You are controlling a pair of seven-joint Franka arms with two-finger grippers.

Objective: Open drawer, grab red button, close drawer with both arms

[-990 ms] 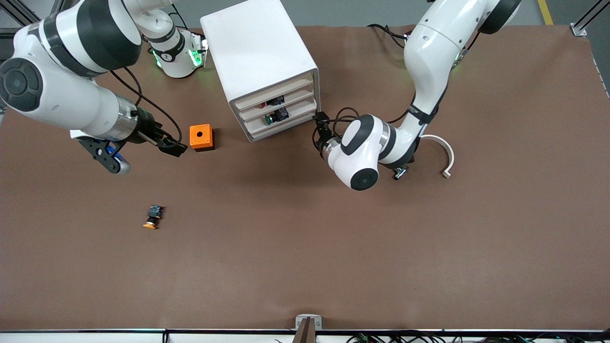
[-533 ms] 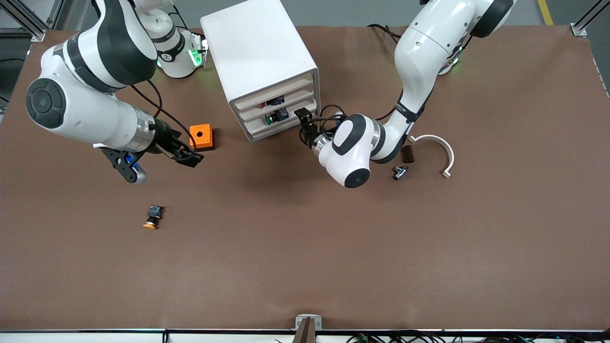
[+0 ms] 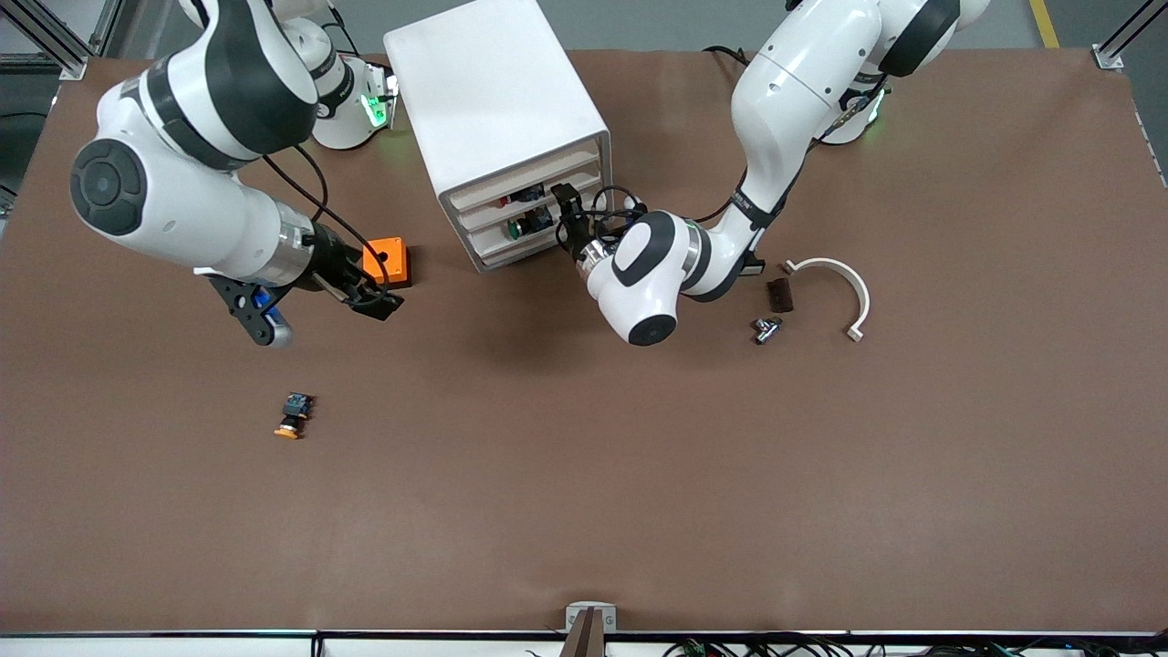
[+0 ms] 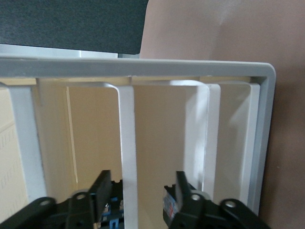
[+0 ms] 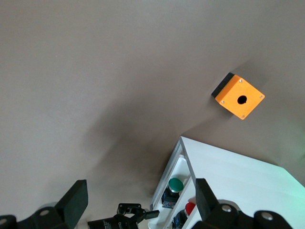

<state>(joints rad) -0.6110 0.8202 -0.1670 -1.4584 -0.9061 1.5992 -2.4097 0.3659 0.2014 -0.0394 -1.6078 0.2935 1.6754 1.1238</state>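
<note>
Scanning the front view from its left edge, I find my right tool [image 3: 370, 297] hanging over the brown bench [image 3: 584, 474] just beside the small orange cube box [image 3: 385, 262] with a round hole in its top; in the right wrist view its fingers [image 5: 74, 202] stand wide apart with nothing between them. Nearer the front camera, toward the right arm's end of the bench, a small orange-capped push button [image 3: 292, 416] lies on its side.

Next comes the boxy white plastic cabinet [image 3: 497, 119], with shallow white tray drawers stacked in its open face. The red-capped push button [image 3: 525, 194] with its dark boxy body sits inside the upper visible white tray drawer [image 3: 529, 187], and a green-capped push button [image 3: 518, 226] sits in the tray just below it; the right wrist view shows both caps [image 5: 189, 208] [image 5: 176, 184] in those trays.

My left tool [image 3: 568, 208] is right at the cabinet's face, level with those drawers. In the left wrist view its fingers [image 4: 101, 191] are spread moderately, with a white front strip of the cabinet face running between them; I cannot tell whether they touch it.

Toward the left arm's end lie a small dark brown block [image 3: 778, 294], a small metal fitting [image 3: 765, 328] and a curved white plastic arc [image 3: 835, 287].
</note>
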